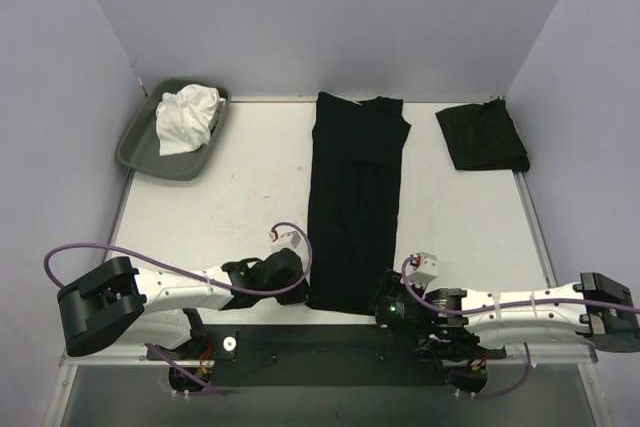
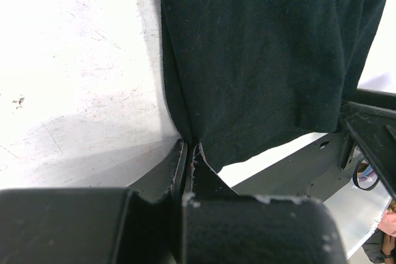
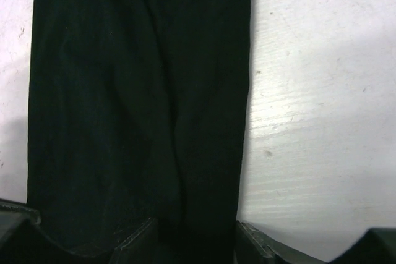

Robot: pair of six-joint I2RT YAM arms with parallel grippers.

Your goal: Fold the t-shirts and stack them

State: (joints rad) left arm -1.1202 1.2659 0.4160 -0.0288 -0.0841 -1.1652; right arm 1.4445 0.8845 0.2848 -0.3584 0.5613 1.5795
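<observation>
Desk (image 1: 240, 207): flat white top, matte, with fine scratches and small dark specks.
Long t-shirt (image 1: 355, 207): thin soft black cloth folded lengthwise into a narrow strip. It lies flat down the middle of the desk from far edge to near edge, with a sleeve layer overlapping at the far end and faint creases along its length.
Tray (image 1: 135, 142): shallow grey-green plastic with rounded corners, at the far left corner.
Folded t-shirt (image 1: 482, 137): black cloth in a compact, roughly square, slightly rumpled bundle at the far right.
White cloth (image 1: 187, 119): a crumpled heap inside the tray.
Left hand (image 2: 189, 153): black fingers pressed together, pinching the near left corner of the long t-shirt; the cloth puckers at the tips.
Right hand (image 3: 195, 239): black fingers spread apart at the near right corner, straddling the long t-shirt's straight right edge.
</observation>
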